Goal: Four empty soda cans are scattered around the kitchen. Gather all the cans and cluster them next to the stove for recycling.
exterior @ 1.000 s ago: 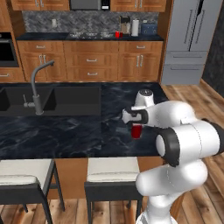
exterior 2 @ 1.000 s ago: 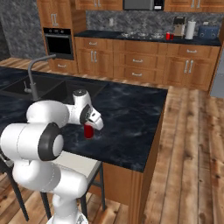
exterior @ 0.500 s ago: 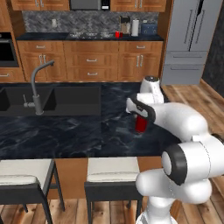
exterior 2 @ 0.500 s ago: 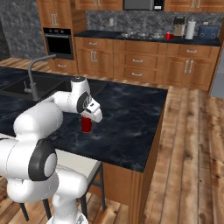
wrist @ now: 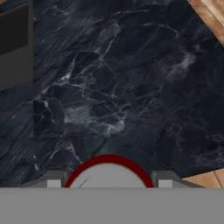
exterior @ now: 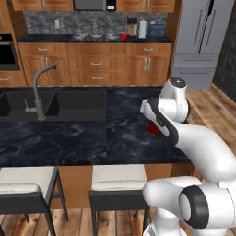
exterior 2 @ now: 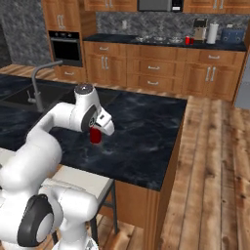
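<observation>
Above island counter (exterior 2: 146, 132), soda can (exterior 2: 95, 136) between jaws

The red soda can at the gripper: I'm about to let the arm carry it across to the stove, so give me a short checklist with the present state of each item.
1. Red cylindrical soda can with a silvery top sits between the gripper's two light grey fingertips: ok, the hand view shows one on each side.
2. Can upright: ok, it stands vertical in the right base view.
3. Can lifted off the black marble island counter: ok.
4. Grip firm, pads pressing the can: cannot tell.
5. Black glass stove on the far wooden counter in sight: ok.
6. Another red can already beside the stove: ok.
</observation>
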